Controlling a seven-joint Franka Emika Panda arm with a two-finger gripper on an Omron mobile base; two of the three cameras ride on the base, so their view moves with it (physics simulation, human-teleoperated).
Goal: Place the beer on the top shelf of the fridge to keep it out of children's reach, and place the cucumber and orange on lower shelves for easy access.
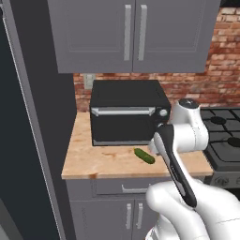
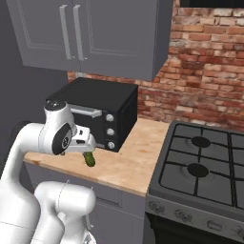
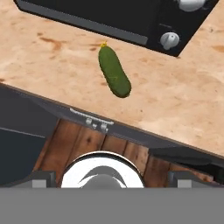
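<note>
Ahead of the gripper (image 3: 107, 175), wide open and empty, the cucumber (image 3: 114, 71) lay on the counter (image 3: 52, 57) before the oven (image 3: 144, 19); descending squarely across its narrow width seemed best.

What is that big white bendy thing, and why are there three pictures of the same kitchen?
The white thing is a robot arm. It has cameras on it, so each picture is what one camera sees. Two cameras ride on its base, one behind the arm on its left and one on its right, both looking over it at the wooden counter. The third camera sits on the robot's hand and looks down from above the counter's front edge. On the counter lies a small green cucumber, just in front of a black countertop oven. To the right is a stove, and grey cupboards hang above. The claw at the end of the arm is open and holds nothing. The cucumber lies by itself, untouched.
</note>
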